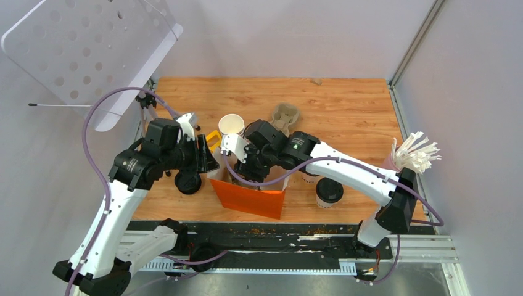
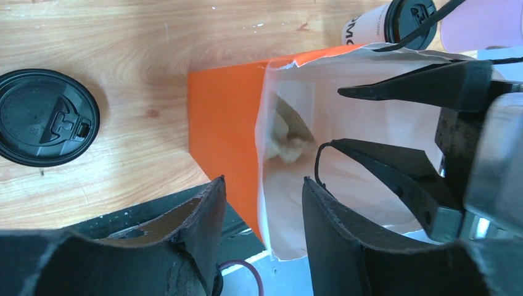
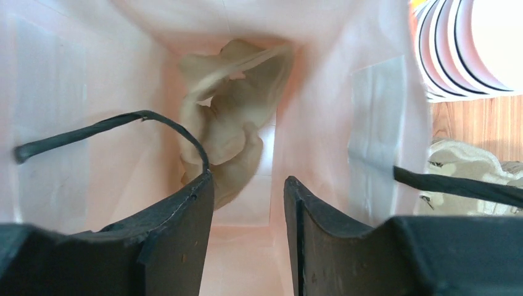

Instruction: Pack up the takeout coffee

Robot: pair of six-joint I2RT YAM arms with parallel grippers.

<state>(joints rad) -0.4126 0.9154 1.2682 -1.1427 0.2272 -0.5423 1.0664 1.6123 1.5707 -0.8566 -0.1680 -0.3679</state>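
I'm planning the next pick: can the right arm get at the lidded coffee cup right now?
Probably, once it backs out: the right gripper is inside the orange bag, open and empty; the takeout coffee stands unobstructed beside the bag.

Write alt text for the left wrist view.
An open orange bag, its rim between the left tool's open jaws, with the right tool reaching inside. A loose black lid lies on the table beside it; a lidded cup is beyond.
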